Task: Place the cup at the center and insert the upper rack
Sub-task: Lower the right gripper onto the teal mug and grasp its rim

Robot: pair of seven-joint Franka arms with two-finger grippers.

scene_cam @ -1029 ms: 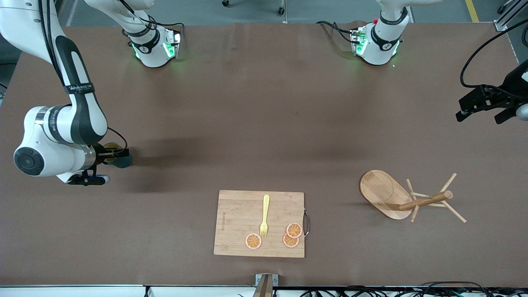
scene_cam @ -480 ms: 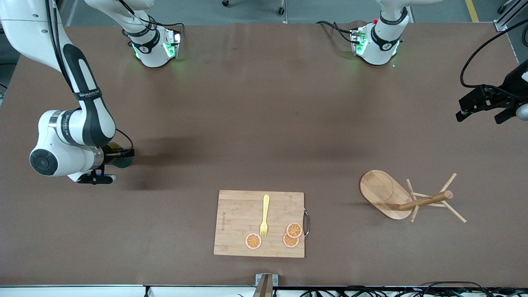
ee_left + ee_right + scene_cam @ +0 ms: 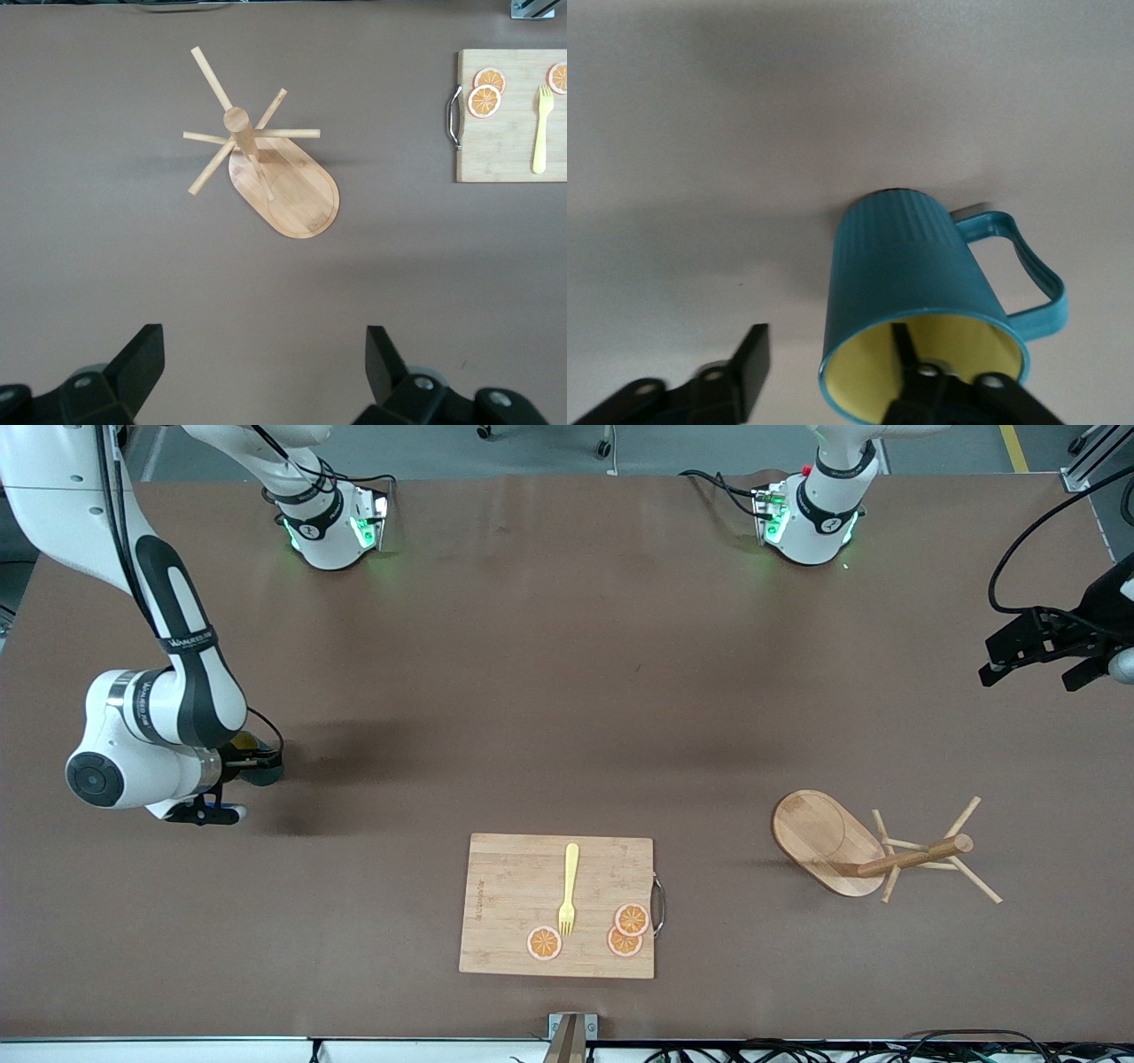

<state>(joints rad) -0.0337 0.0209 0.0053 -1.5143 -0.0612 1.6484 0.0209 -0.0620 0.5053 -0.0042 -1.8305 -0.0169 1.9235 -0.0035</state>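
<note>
The teal cup point(image 3: 265, 771) with a yellow inside is at the right arm's end of the table. In the right wrist view the cup point(image 3: 912, 274) has its mouth toward the camera and its handle to one side. My right gripper point(image 3: 257, 760) is closing and straddles the cup's wall point(image 3: 828, 341): one finger point(image 3: 902, 347) is inside the cup and the other stands apart outside it. The wooden upper rack point(image 3: 904, 859) stands on its oval base near the left arm's end and also shows in the left wrist view point(image 3: 283, 177). My left gripper point(image 3: 1036, 673) waits open and empty over the table's edge point(image 3: 263, 335).
A bamboo cutting board point(image 3: 505, 886) lies near the table's front edge at the middle, with a yellow fork point(image 3: 568, 886) and orange slices point(image 3: 632, 919) on it. It also shows in the left wrist view point(image 3: 505, 142). Bare brown table lies between the cup and the rack.
The right arm has shifted a little toward the middle of the table, bringing its gripper onto the cup. The cup, the rack and the left arm have not moved.
</note>
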